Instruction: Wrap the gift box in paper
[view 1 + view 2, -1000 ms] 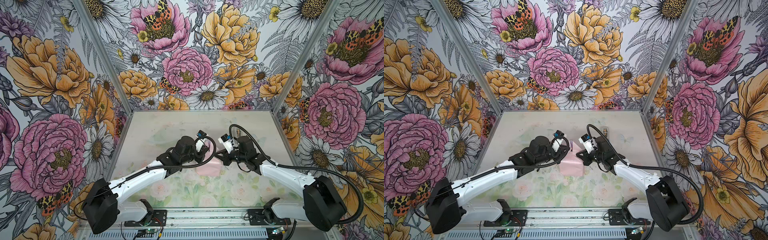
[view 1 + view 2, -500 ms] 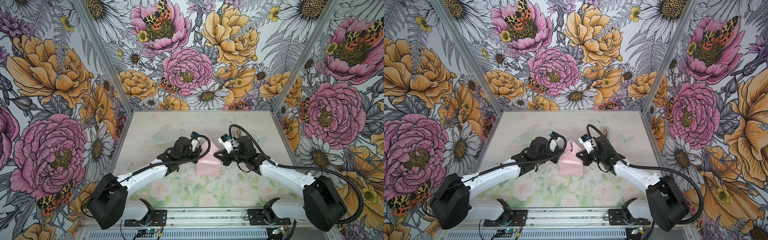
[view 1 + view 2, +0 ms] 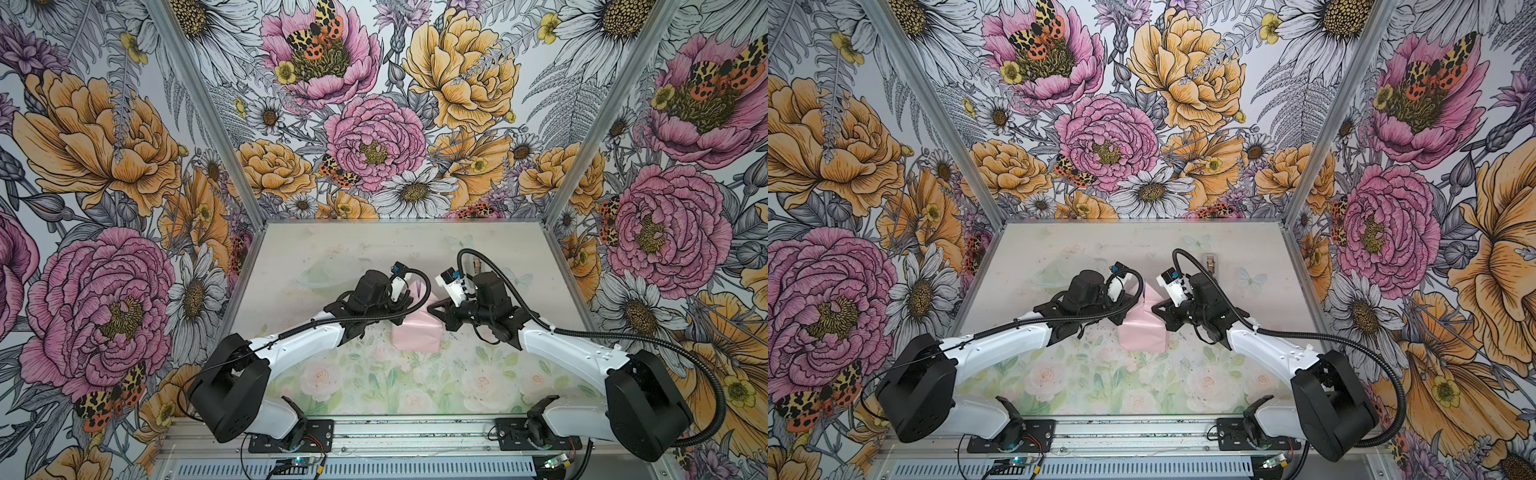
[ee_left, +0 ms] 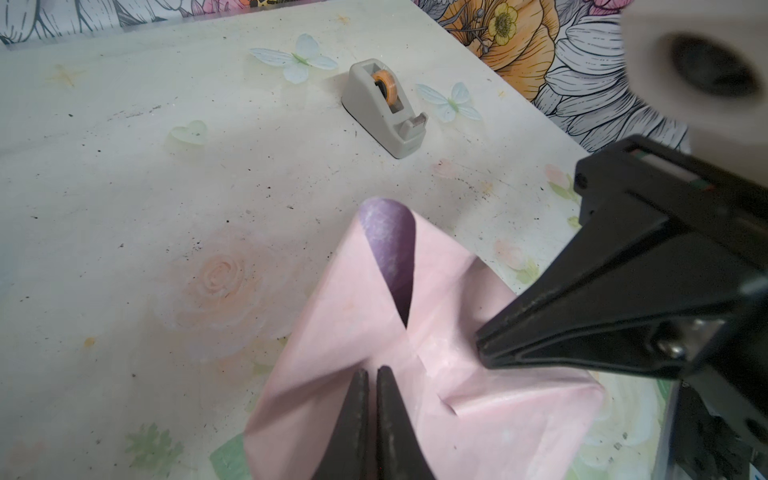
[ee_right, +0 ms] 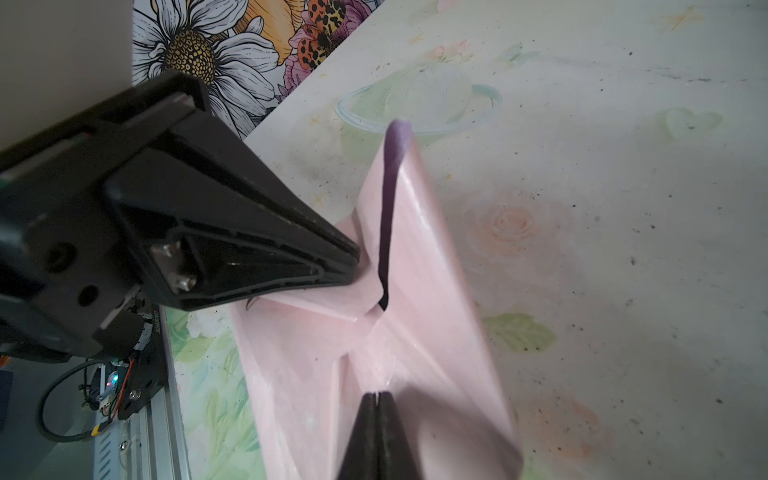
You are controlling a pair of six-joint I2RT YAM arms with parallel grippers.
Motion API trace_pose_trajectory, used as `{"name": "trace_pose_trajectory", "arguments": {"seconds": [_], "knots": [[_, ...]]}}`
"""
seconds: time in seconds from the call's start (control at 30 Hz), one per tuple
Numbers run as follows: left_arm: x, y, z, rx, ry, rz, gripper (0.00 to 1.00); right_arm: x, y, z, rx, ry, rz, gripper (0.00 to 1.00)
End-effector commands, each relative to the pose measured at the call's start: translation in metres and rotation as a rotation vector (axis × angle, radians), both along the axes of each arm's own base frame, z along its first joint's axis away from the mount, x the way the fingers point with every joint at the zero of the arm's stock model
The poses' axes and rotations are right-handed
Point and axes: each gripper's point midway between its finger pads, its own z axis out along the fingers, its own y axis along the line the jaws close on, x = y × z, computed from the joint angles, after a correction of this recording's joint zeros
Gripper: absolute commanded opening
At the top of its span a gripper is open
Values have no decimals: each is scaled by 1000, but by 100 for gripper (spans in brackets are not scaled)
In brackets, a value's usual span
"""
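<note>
The paper (image 3: 415,334) (image 3: 1142,336) sits mid-table as a pale pink bundle, and one upright flap shows its lilac inner face (image 4: 390,249) (image 5: 392,166). The gift box is hidden under it. My left gripper (image 4: 372,370) (image 5: 353,259) is shut. Its tips press into the bundle's left end, where creases meet. My right gripper (image 5: 376,395) (image 4: 480,351) is also shut and pushes its tip into the opposite end. In both top views the two grippers (image 3: 404,319) (image 3: 430,309) face each other across the bundle.
A small grey tape dispenser (image 4: 382,108) (image 3: 1209,262) stands on the table beyond the bundle, toward the back right. Floral walls enclose the table on three sides. A metal rail (image 3: 415,432) with both arm bases runs along the front edge.
My left gripper drew back to the left off the bundle, then came in again against its left end with the jaws narrowing to shut. The right gripper has stayed put.
</note>
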Motion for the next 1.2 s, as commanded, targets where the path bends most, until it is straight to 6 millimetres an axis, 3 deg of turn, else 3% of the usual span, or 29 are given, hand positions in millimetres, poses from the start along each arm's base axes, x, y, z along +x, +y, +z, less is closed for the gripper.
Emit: {"name": "trace_pose_trajectory", "arguments": {"seconds": [0.0, 0.6, 0.87, 1.17], "knots": [[-11, -5, -1, -5, -6, -78, 9, -4, -3, -18, -45, 45, -11, 0], [-36, 12, -23, 69, 61, -154, 7, -3, -2, -12, -30, 39, -15, 2], [-30, 10, -30, 77, 71, -143, 7, -4, 18, 9, 32, -18, 31, 7], [-29, 12, -30, 82, 66, -130, 7, 0, 38, 29, 121, -79, 86, 0]]}}
